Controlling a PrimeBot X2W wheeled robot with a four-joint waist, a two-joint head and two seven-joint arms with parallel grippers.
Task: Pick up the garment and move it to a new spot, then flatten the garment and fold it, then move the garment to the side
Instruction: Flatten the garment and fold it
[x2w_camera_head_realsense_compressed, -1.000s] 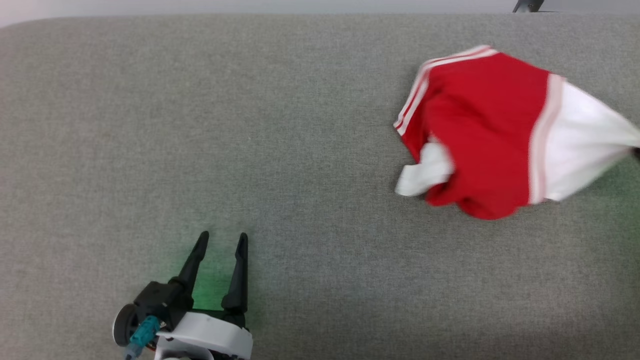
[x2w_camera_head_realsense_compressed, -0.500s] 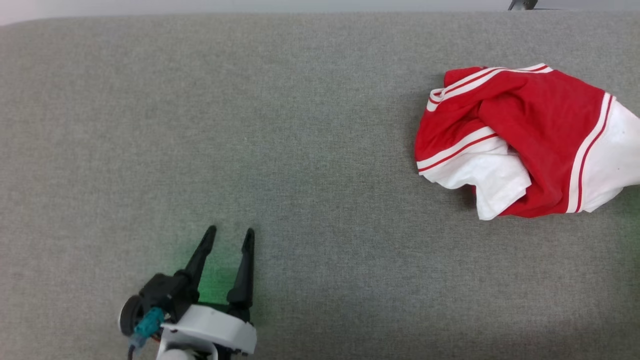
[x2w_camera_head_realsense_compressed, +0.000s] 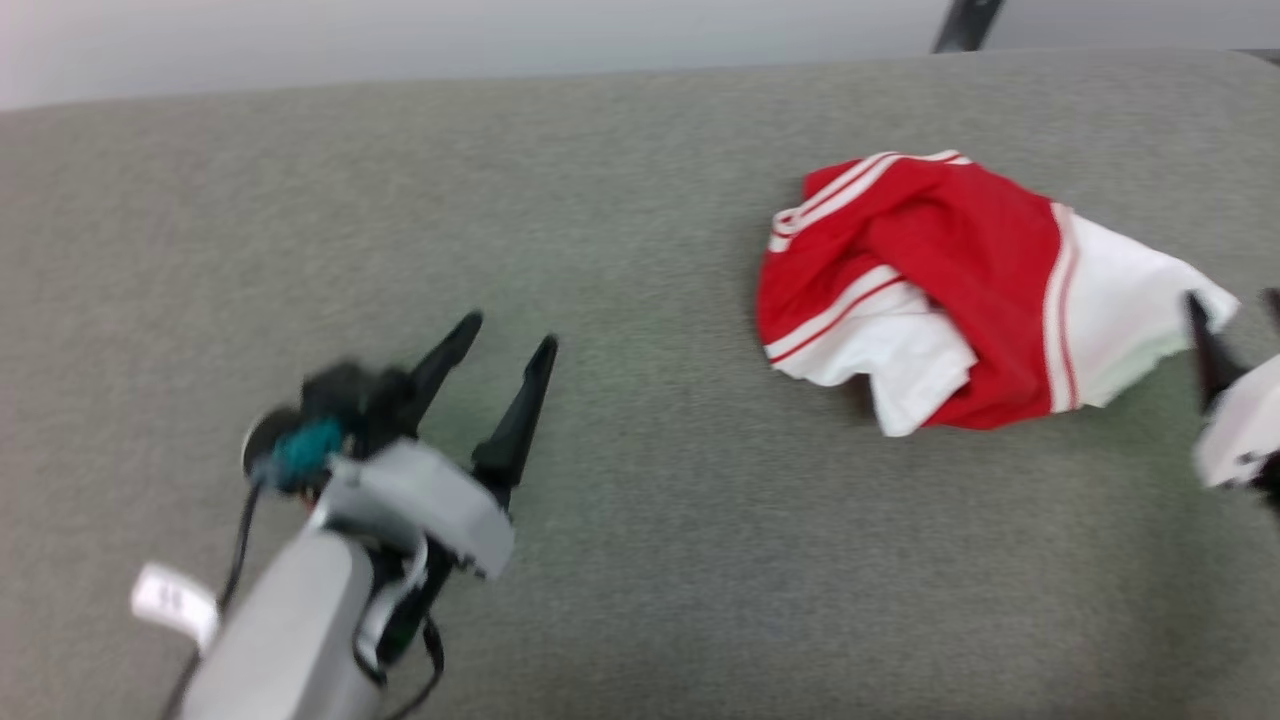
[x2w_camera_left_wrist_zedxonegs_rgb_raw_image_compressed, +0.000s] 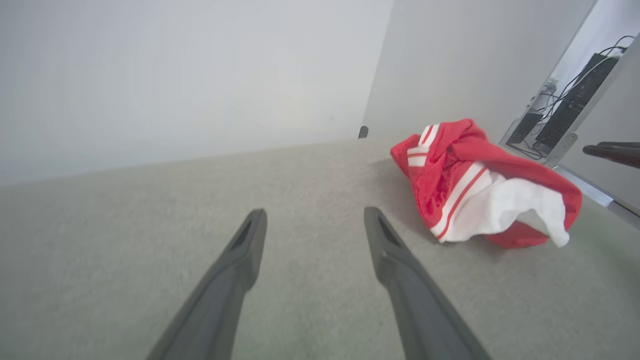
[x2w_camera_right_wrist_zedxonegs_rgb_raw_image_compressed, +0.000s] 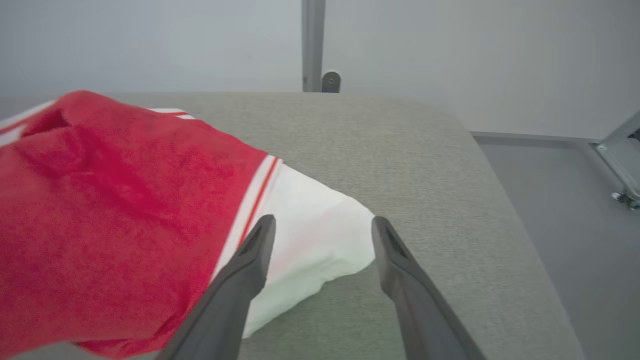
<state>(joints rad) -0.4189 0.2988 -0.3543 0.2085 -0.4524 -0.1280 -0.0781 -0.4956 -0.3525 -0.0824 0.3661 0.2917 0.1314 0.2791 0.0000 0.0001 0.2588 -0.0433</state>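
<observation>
1. Released: the right pincer (x2w_camera_right_wrist_zedxonegs_rgb_raw_image_compressed: 324, 221) springs open off the white sleeve, and the garment (x2w_camera_head_realsense_compressed: 940, 290) slumps in a crumpled heap near the surface's (x2w_camera_head_realsense_compressed: 640, 560) far right corner.
2. Toward the near left, the left pincer (x2w_camera_head_realsense_compressed: 509, 330) hangs spread and empty, well apart.
3. Move looks done. Flattening comes next, I reckon: both pincers need an edge each to pull apart.
4. Grey fabric surface, plain pale wall (x2w_camera_left_wrist_zedxonegs_rgb_raw_image_compressed: 200, 75) behind.

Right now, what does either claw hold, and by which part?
Nothing is held. The left claw and right claw both stand open; the garment lies loose, its white sleeve by the right claw.
</observation>
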